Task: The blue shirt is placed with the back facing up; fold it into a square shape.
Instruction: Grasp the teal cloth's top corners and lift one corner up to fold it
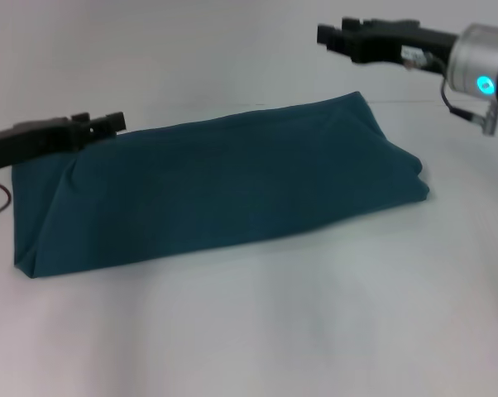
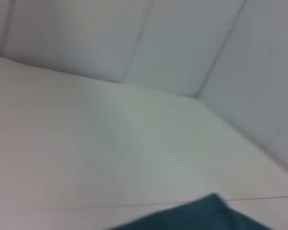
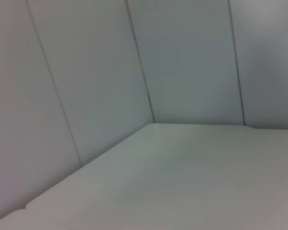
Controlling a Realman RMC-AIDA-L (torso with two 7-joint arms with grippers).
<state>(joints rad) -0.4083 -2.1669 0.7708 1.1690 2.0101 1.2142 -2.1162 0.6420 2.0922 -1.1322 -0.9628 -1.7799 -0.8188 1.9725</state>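
My left claw sits at the left side of the table. It is right by the far left corner of the blue shirt. I see it from the side, so I cannot tell if its fingers are spread or pressed together. I also cannot tell if it is touching the cloth or just above it.

The blue shirt lies in the middle of the white table. It is folded into a long band that runs from my left side to my right side. The left end is wider and has a slanted fold at its corner. The right end is thicker, with layers of cloth stacked up. The top is plain, with no letters showing.

In my left wrist view I see only a small corner of the shirt on the table, and white walls behind it.

My right claw is up high on the right, past the far right corner of the shirt. It holds nothing. I cannot tell if its fingers are spread. My right wrist view shows only the bare table and the walls.
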